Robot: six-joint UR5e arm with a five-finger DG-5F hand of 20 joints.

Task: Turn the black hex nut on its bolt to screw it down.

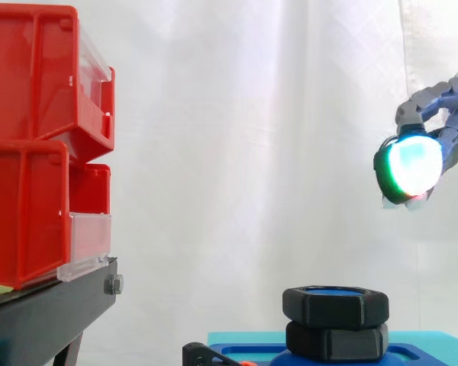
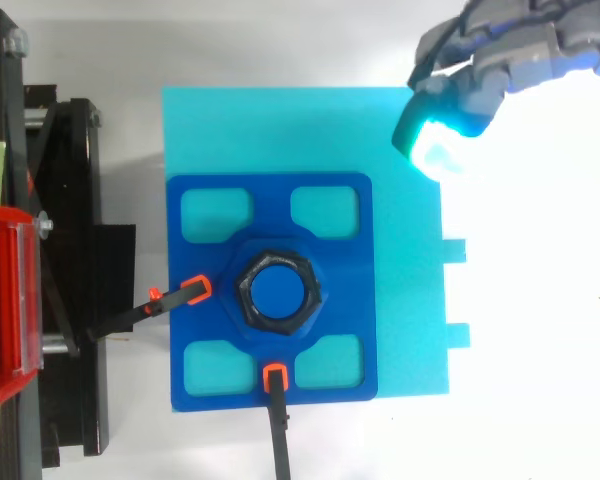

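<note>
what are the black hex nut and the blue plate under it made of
The black hex nut looks like matte plastic, probably 3D-printed: dull, slightly grainy faces, soft edges, no metallic shine. The blue plate also seems plastic: evenly coloured, with rounded cutouts. Look alone cannot confirm either.

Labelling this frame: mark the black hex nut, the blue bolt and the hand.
black hex nut [image 1: 335, 308], side view, front face of the upper nut.
blue bolt [image 2: 278, 293], top view, its top end inside the nut.
hand [image 2: 500, 62], top view, on one of its grey fingers.
</note>
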